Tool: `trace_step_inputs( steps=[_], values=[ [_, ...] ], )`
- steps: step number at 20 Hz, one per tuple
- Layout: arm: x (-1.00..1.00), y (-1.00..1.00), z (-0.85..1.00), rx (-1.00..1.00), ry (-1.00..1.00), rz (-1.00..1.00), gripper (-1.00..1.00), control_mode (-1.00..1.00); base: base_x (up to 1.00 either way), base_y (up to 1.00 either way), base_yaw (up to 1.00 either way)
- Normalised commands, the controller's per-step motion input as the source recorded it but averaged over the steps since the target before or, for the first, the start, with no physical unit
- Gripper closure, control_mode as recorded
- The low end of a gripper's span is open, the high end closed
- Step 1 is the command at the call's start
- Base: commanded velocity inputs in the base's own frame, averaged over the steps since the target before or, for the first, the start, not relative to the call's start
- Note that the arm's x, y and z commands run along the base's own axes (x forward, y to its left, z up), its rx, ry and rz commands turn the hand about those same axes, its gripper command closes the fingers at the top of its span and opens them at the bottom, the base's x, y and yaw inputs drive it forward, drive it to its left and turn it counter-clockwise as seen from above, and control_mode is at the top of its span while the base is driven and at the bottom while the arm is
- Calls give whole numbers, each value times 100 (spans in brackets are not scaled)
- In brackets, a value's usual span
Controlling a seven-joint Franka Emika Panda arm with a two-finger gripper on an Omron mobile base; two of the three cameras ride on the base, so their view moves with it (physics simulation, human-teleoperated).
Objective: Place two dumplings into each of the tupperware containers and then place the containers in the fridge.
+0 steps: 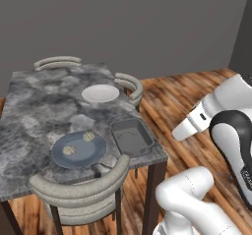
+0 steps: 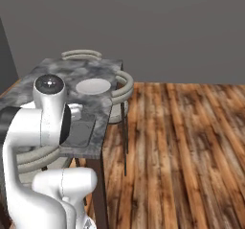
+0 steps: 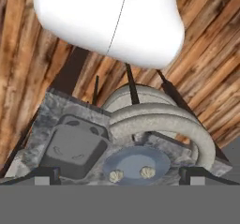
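Two small tan pleated dumplings (image 1: 88, 136) (image 1: 69, 150) lie on a round blue-grey plate (image 1: 78, 150) near the front edge of the grey marble table (image 1: 39, 111) in the left base view, a little apart from each other. Just right of the plate, near the table's corner, sits a dark grey rounded-rectangular tupperware container (image 1: 132, 136). Farther back rests a round white plate (image 1: 100, 93). A pale curved-back chair (image 1: 78, 190) is tucked in at the front edge.

From the right base view, the white arm hides much of the table; the white plate (image 2: 93, 85) shows beyond it, and part of the grey container (image 2: 81, 130) beside the arm.

Looking along the hand, the gripper (image 3: 119, 178) has its dark fingertips (image 3: 47, 174) set wide apart, holding nothing. Between them lie the blue-grey plate (image 3: 136, 162) with both dumplings (image 3: 115, 175) (image 3: 147, 172), the grey container (image 3: 75, 150) beside it, and the chair back (image 3: 159, 124) arching over.
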Motion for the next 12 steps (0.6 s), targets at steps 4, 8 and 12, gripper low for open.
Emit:
trace_step_inputs(
  steps=[4, 8, 12],
  values=[
    [14, 78, 0, 0, -7, 19, -100, -100, 0, 0, 0],
    [20, 59, 0, -2, 5, 14, -100, -100, 0, 0, 0],
    [15, 70, 0, -10, 17, 4, -100, -100, 0, 0, 0]
  ],
)
